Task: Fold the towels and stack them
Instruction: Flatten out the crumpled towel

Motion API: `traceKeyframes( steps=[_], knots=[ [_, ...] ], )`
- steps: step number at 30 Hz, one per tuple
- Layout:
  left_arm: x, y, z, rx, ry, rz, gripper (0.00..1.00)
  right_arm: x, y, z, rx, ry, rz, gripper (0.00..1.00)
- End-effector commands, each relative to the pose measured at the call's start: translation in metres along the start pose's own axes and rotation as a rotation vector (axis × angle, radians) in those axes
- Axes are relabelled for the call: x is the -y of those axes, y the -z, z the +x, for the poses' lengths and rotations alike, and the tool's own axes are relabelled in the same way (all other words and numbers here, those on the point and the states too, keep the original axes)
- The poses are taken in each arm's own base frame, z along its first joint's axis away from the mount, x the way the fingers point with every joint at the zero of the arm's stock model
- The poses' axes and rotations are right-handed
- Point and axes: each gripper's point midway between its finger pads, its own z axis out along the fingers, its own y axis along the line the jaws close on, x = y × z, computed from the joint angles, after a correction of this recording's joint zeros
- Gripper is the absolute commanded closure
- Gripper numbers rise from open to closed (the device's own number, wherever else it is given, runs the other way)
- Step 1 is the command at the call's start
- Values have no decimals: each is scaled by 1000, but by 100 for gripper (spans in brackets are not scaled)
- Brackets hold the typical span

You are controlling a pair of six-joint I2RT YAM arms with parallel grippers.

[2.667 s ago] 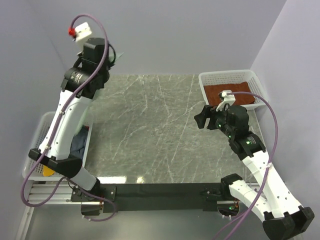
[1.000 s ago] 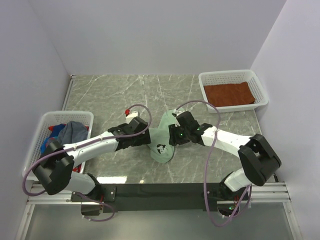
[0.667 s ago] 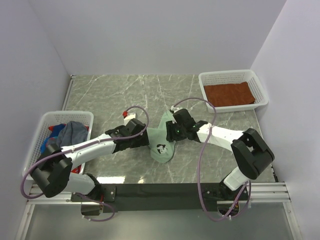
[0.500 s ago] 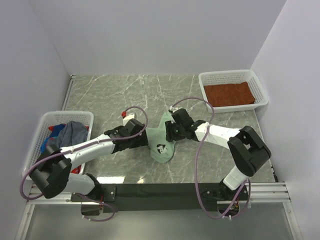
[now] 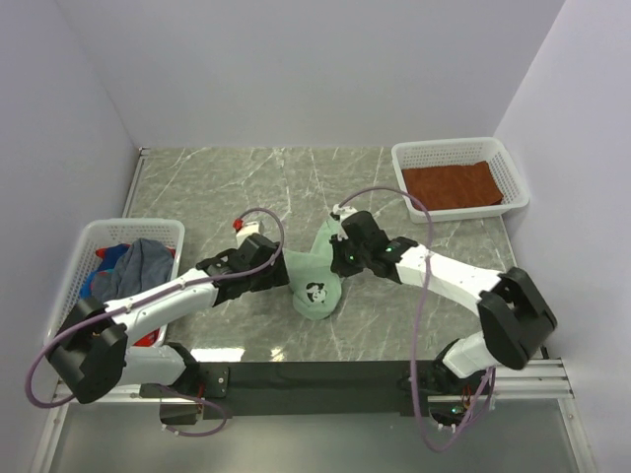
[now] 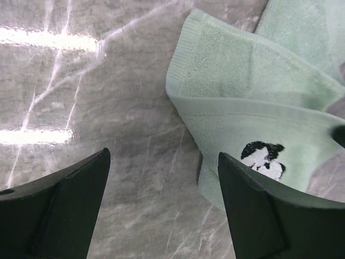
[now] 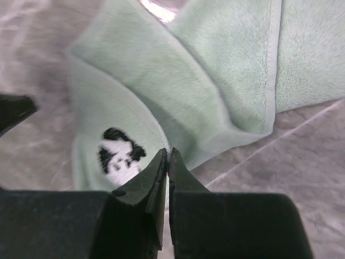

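Mint towel: crumpled, mid-worktop, between both arms.
Left pincer: released, poised low at the towel's edge.
Right pincer: clenched at a fold edge; whether cloth is caught, cannot tell.
Handling: soft, light, limp; take hold at hemmed corners.

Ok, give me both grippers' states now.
Left gripper: open, empty.
Right gripper: shut at the mint-green panda towel edge; grip unclear.

The top camera looks down from high at the near edge over the whole table. Both wrist cameras sit close (aimed steeply down), sharing the panda-print towel.
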Motion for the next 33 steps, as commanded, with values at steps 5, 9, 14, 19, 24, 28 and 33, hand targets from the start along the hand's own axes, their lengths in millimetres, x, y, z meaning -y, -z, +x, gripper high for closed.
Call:
traceKeyframes(
  steps=[5, 9, 14, 19, 24, 28, 33],
  knots=[
    [0, 16, -27, 80, 72, 20, 14, -38, 66, -35, 129, 113, -123, 100],
    [9, 17, -28, 60, 86, 60, 14, -56, 85, -12, 85, 164, -259, 100],
    [14, 15, -25, 42, 107, 78, 15, -106, 98, 33, 12, 224, -510, 100],
    [-12, 21, -41, 93, 156, 12, 16, -157, 89, 52, -62, 328, -601, 100],
    [-23, 23, -43, 81, 172, 26, 17, -182, 69, 88, -220, 471, -567, 100],
    [-9, 16, -37, 43, 172, 90, 17, -178, 57, 103, -255, 466, -532, 100],
    [-5, -6, -20, -38, 160, 99, 19, -174, 53, 109, -241, 435, -525, 100]
  ],
)
